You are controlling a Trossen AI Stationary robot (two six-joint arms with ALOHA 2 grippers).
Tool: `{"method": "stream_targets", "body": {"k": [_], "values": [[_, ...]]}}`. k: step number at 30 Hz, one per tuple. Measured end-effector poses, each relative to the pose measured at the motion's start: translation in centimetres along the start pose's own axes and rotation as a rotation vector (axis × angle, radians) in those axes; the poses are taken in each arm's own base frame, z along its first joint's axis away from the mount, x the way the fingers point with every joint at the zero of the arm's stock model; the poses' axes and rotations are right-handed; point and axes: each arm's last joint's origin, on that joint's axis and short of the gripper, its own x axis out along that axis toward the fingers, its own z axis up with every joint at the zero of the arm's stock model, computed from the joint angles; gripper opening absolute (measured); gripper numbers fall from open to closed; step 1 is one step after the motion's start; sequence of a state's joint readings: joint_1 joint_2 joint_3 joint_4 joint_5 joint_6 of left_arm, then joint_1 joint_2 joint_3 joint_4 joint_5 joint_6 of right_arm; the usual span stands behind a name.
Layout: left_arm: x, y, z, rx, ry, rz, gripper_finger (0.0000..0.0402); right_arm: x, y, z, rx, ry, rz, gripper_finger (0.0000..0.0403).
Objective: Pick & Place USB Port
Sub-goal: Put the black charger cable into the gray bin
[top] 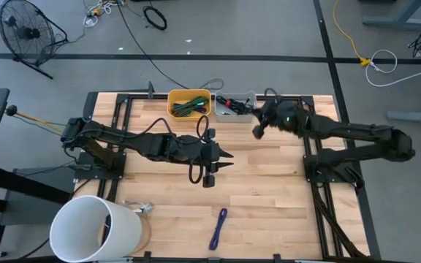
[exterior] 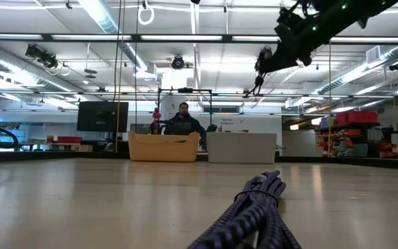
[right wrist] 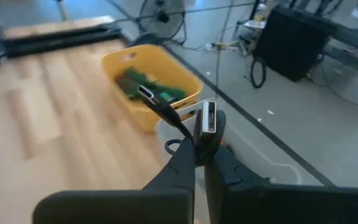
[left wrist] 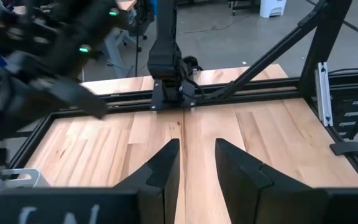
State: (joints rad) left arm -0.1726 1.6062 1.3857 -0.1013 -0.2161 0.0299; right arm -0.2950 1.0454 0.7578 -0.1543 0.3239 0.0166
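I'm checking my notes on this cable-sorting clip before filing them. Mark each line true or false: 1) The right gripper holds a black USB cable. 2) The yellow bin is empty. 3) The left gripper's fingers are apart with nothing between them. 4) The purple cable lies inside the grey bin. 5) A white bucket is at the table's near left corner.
1) True: the right gripper is shut on the black USB cable.
2) False: the yellow bin holds green cables.
3) True: the left gripper is open over bare table.
4) False: the purple cable lies on the table, away from the grey bin.
5) True: white bucket.
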Motion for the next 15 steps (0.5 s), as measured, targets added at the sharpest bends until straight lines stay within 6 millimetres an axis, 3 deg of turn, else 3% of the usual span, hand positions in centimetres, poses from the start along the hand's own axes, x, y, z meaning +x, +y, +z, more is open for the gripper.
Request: {"method": "stream_targets", "body": {"k": [7, 15], "values": [[0.0, 0.0, 0.0, 0.0, -0.001, -0.001, 0.0108, 3.2, -4.5, -0.8, 0.092, 0.058, -0.084, 0.0006], [0.0, 0.0, 0.0, -0.002, -0.003, 0.0, 0.0108, 8.6, -6.5, -3.0, 0.165, 0.143, -0.054, 0.0006]]}}
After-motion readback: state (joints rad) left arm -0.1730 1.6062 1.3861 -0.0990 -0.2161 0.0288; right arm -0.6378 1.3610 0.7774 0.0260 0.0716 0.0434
